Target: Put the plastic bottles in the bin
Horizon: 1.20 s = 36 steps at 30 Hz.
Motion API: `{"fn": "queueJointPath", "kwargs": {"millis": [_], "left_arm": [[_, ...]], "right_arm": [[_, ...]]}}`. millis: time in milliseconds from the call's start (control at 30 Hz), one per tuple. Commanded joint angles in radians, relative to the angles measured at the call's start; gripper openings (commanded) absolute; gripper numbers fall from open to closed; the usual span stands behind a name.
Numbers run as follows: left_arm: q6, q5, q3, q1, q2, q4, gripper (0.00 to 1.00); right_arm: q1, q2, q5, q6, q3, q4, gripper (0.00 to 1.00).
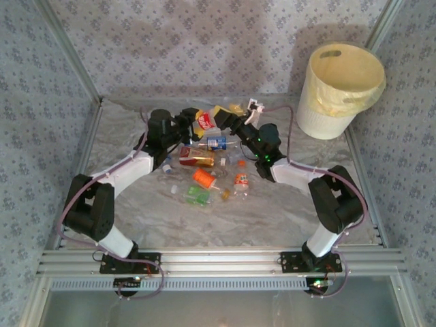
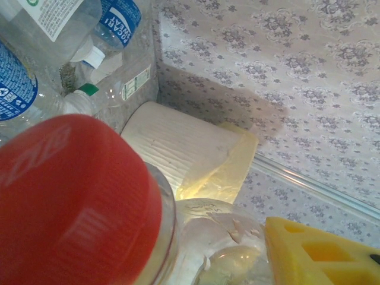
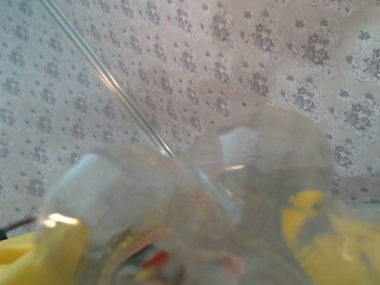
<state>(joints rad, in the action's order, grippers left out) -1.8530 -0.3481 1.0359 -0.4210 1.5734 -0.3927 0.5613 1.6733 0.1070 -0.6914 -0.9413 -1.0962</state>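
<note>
The bin (image 1: 325, 117) stands upright at the far right corner of the counter (image 1: 286, 211), mouth up. Well to the left of the bin, the left gripper (image 1: 196, 123) is closed partway on a red-capped bottle (image 2: 77, 202). In the left wrist view the bottle's cap end points back toward the camera and its long axis runs along the gripper's reach, with the bin beyond it.

Between that bottle and the bin, the right gripper (image 1: 236, 120) faces the far wall (image 1: 204, 41) with a clear bottle (image 3: 237, 178) between its yellow fingers (image 3: 41, 249). The blur hides whether they press on it, and I cannot tell which way the bottle points.

The other bottles lie loose on the counter, nearer the arm bases than the bin is. An orange bottle (image 1: 203, 179) lies on its side, long axis diagonal. A blue-labelled bottle (image 1: 216, 142) lies with its long axis left to right.
</note>
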Motion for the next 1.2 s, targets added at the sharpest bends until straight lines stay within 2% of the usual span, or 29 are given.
{"fn": "queueJointPath", "kwargs": {"millis": [0, 200, 333, 533, 600, 667, 767, 1000, 1167], "left_arm": [[-0.009, -0.012, 0.026, -0.004, 0.006, -0.062, 0.52], [-0.023, -0.027, 0.023, -0.005, 0.019, -0.081, 0.55], [-0.02, -0.038, 0.017, -0.005, 0.023, -0.076, 0.62], [-0.002, -0.058, 0.024, -0.005, 0.027, -0.055, 0.68], [0.006, -0.062, 0.023, -0.005, 0.027, -0.049, 0.72], [0.027, -0.063, 0.024, -0.005, 0.022, -0.038, 0.84], [0.087, -0.061, 0.034, -0.001, 0.006, -0.005, 0.98], [0.308, -0.017, 0.077, 0.025, -0.074, 0.227, 0.98], [0.435, 0.021, 0.084, 0.07, -0.125, 0.383, 0.98]], "right_arm": [[0.009, 0.032, -0.09, -0.031, -0.017, -0.09, 0.82], [0.014, 0.039, -0.087, -0.033, -0.02, -0.107, 0.7], [0.012, 0.035, -0.092, -0.029, -0.017, -0.085, 0.63], [0.005, 0.022, -0.098, 0.015, -0.022, -0.062, 0.55], [0.002, 0.021, -0.096, 0.026, -0.024, -0.065, 0.53], [-0.004, 0.021, -0.092, 0.027, -0.025, -0.069, 0.51], [-0.018, 0.009, -0.09, 0.033, -0.015, -0.07, 0.49], [-0.075, -0.082, -0.088, 0.15, 0.034, -0.001, 0.47], [-0.159, -0.181, -0.074, 0.2, 0.011, 0.175, 0.45]]}}
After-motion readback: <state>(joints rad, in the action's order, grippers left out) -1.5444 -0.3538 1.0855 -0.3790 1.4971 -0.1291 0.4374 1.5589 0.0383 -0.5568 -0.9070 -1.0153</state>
